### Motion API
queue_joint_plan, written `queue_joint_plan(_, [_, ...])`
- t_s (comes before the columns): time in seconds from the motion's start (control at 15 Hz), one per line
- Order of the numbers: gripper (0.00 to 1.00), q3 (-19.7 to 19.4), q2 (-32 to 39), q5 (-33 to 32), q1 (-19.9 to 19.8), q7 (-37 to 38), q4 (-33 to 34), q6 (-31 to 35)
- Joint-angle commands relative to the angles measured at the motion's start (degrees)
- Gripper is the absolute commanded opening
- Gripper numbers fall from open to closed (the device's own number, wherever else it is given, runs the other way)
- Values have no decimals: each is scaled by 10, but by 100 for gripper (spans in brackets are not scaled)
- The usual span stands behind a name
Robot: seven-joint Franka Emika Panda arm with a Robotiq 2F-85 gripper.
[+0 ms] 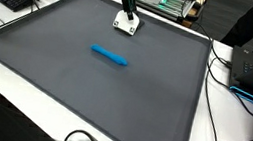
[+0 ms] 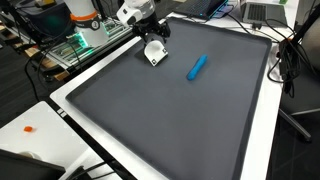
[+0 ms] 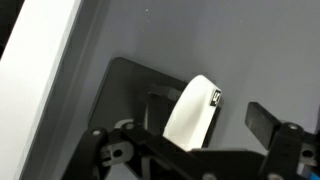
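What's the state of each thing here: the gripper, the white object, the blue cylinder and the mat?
gripper: open, holding nothing, right above the white object.
white object: resting on the mat, not gripped.
blue cylinder: lying flat mid-mat, apart from the gripper.
grey mat: spread flat on the table.

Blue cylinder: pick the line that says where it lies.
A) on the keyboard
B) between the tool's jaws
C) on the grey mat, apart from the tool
C: the blue cylinder lies flat on the grey mat, well clear of the open tool by the white object.
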Motion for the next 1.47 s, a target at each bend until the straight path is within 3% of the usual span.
queue_joint_plan(0.0, [89, 5, 19, 11, 1, 9, 7, 18])
queue_joint_plan(0.07, [74, 5, 22, 10, 1, 11, 8, 21])
queue_joint_plan(0.13, [70, 5, 24, 9, 1, 11, 9, 22])
queue_joint_plan(0.73, [2, 6, 35, 11, 2, 18, 17, 40])
queue_joint_plan(1.4, [2, 8, 7, 58, 3, 1, 40, 29])
